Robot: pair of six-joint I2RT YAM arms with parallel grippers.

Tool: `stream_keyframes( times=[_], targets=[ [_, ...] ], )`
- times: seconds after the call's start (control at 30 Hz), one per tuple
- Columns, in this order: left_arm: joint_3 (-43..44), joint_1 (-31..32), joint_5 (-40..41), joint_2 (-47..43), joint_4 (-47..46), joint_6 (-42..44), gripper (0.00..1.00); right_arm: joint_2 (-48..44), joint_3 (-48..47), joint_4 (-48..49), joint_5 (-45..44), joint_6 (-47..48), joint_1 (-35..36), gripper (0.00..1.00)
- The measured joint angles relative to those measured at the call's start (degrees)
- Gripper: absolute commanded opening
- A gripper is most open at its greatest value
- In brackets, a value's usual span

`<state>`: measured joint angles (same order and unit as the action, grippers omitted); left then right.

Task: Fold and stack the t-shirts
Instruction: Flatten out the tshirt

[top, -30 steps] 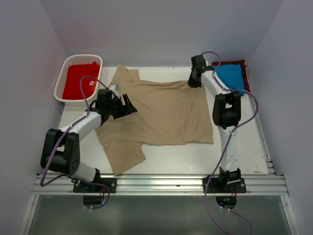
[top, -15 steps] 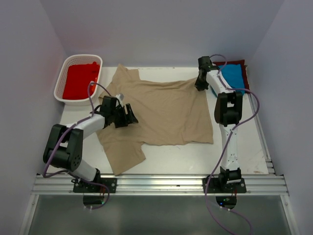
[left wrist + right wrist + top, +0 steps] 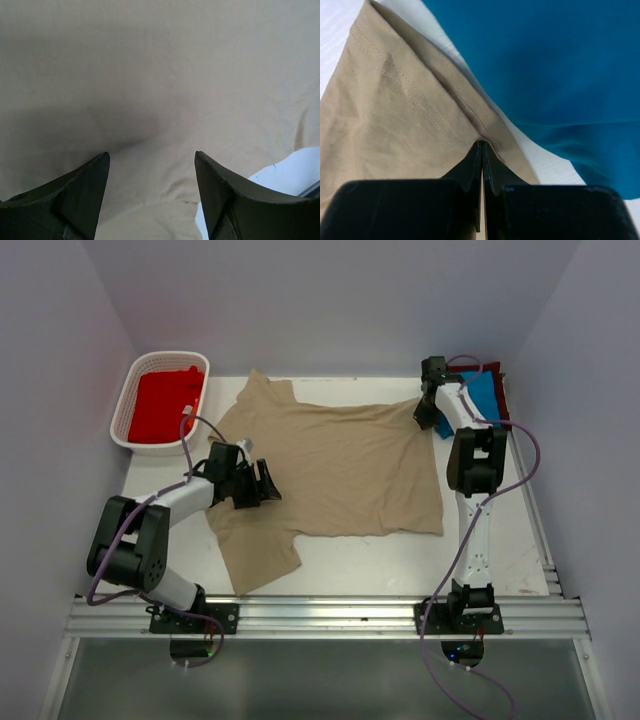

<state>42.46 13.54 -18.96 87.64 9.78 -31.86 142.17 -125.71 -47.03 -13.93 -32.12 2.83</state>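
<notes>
White table, pale walls; left pincer wide; right pincer clamps tan shirt hem.

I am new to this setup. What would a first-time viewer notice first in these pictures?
The large tan t-shirt spread flat across the middle of the table draws the eye first. The right gripper pinches its far right hem corner, next to a blue t-shirt, while the left gripper hangs open over its left side. A red t-shirt fills the white basket at the far left.
</notes>
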Motion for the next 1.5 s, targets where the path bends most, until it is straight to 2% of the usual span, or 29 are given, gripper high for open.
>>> stream_keyframes(
  times=[0.17, 0.27, 0.3, 0.33, 0.4, 0.43, 0.53, 0.63, 0.7, 0.83, 0.93, 0.97, 1.07, 1.27, 1.4, 1.5],
  targets=[
    [0.00, 0.00, 0.37, -0.02, 0.63, 0.04, 0.73, -0.96, 1.95, 0.68, -3.08, 0.33, -0.02, 0.00],
    [0.00, 0.00, 0.85, -0.48, 1.05, 0.17, 0.73, -7.28, 14.01, 10.36, 0.92, 2.45, -0.37, 0.01],
    [0.00, 0.00, 1.14, -1.11, 1.36, 0.35, 0.74, -10.03, 18.95, 13.94, 3.28, 2.93, -0.68, 0.06],
    [0.00, 0.00, 1.29, -1.81, 1.57, 0.66, 0.75, -13.57, 25.70, 19.82, 6.36, 3.23, -0.92, 0.28],
    [-0.02, 0.00, 2.23, -4.66, 2.08, 1.31, 0.79, -19.87, 36.81, 27.54, 11.52, 3.32, -1.42, 0.38],
    [-0.02, 0.02, 2.89, -6.64, 2.16, 1.55, 0.80, -22.27, 40.24, 30.10, 13.90, 3.37, -1.53, 0.47],
    [0.15, 0.02, 5.27, -14.45, 2.78, 1.75, 0.83, -27.04, 43.69, 36.09, 19.93, 2.86, -1.53, 0.67],
    [2.32, 0.02, 7.37, -20.63, 5.99, 1.97, 0.78, -33.83, 46.56, 40.44, 23.15, 2.47, -0.90, 0.78],
    [5.16, 0.02, 8.11, -21.90, 9.33, 1.99, 0.69, -39.54, 49.03, 40.59, 23.47, 2.62, 0.15, 0.79],
    [7.78, 0.15, 8.09, -20.59, 20.50, 1.92, 0.66, -51.65, 55.10, 38.69, 21.55, 3.30, 4.48, 0.79],
    [3.87, 1.29, 7.50, -22.38, 29.38, 0.37, 0.63, -60.37, 61.81, 32.30, 18.64, 3.32, 8.81, 0.79],
    [1.99, 2.08, 7.23, -23.80, 32.20, -0.28, 0.58, -62.97, 63.58, 30.21, 18.08, 3.28, 10.21, 0.79],
    [-1.90, 5.09, 6.27, -29.77, 41.55, -2.16, 0.55, -69.92, 67.95, 24.61, 17.18, 3.23, 12.13, 0.79],
    [1.27, 8.63, 6.93, -36.46, 53.40, -5.53, 0.55, -80.08, 70.49, 16.65, 15.37, 3.56, 11.74, 0.81],
    [1.84, 9.27, 7.76, -35.06, 55.65, -6.54, 0.57, -83.10, 71.01, 15.08, 15.34, 4.20, 11.74, 0.84],
    [1.84, 12.46, 9.42, -31.47, 56.11, -7.26, 0.59, -83.32, 72.19, 14.78, 16.06, 4.39, 11.74, 0.84]
  ],
)
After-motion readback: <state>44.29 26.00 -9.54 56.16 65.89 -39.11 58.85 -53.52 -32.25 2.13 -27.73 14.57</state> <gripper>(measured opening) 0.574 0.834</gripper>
